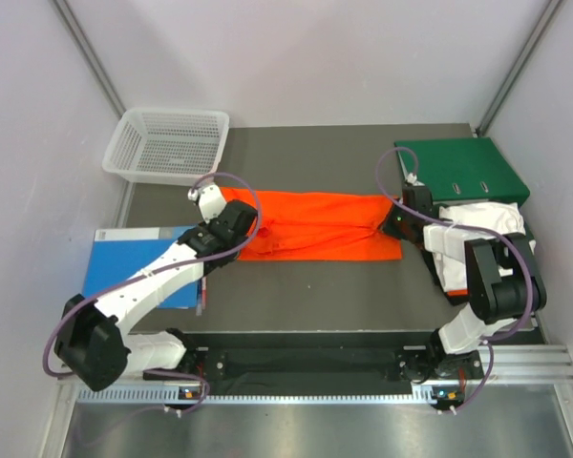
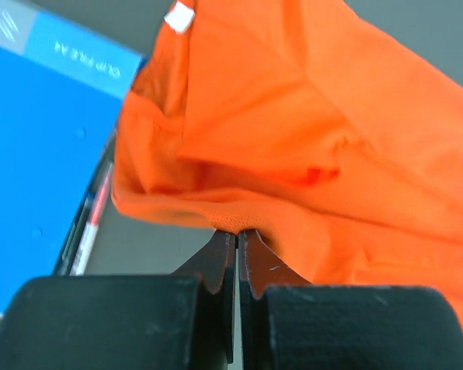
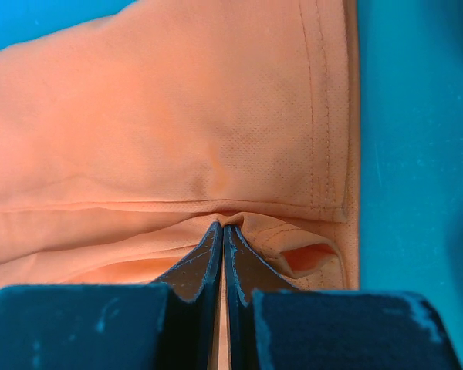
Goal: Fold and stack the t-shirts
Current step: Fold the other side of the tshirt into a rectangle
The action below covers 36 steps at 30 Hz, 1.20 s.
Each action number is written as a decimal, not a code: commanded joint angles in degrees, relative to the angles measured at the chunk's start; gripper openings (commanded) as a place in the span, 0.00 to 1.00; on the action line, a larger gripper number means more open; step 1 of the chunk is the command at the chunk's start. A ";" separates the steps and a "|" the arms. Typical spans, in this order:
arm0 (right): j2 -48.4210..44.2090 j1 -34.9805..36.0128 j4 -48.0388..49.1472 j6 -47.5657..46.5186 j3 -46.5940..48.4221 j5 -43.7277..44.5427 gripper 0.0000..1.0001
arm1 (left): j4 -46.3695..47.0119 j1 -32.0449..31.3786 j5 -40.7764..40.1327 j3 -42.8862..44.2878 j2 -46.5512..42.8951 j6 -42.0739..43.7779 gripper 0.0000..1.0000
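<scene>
One bright orange t-shirt (image 1: 315, 227) lies stretched in a long band across the dark table, folded lengthwise. My left gripper (image 1: 251, 229) is shut on its left end; in the left wrist view the black fingertips (image 2: 237, 233) pinch the orange t-shirt (image 2: 309, 131) at a fold. My right gripper (image 1: 393, 224) is shut on the right end, and the right wrist view shows the fingertips (image 3: 222, 227) pinching the hemmed edge of the orange t-shirt (image 3: 177, 116). A white t-shirt (image 1: 482, 221) lies bunched under the right arm.
A white mesh basket (image 1: 167, 145) stands at the back left. A green binder (image 1: 463, 170) lies at the back right. A flat blue clip file (image 1: 124, 262) sits under the left arm, with a pen (image 2: 92, 223) along the blue clip file (image 2: 38, 146) edge.
</scene>
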 commanded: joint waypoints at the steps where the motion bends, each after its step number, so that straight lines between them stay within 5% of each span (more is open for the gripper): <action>1: -3.35 -1.01 0.64 -0.88 -0.48 0.49 0.00 | 6.35 4.72 2.83 3.86 3.35 7.34 0.00; 14: -3.09 -1.54 0.82 -0.79 -0.05 1.11 0.00 | 9.70 11.59 7.93 15.54 17.68 16.93 0.00; 29: 0.25 -2.07 2.40 0.09 1.10 1.02 0.04 | 9.62 16.42 12.06 22.75 28.41 17.46 0.00; 36: 1.40 -2.15 2.75 0.00 1.54 -0.12 0.15 | 11.11 18.09 13.47 26.97 32.54 19.48 0.00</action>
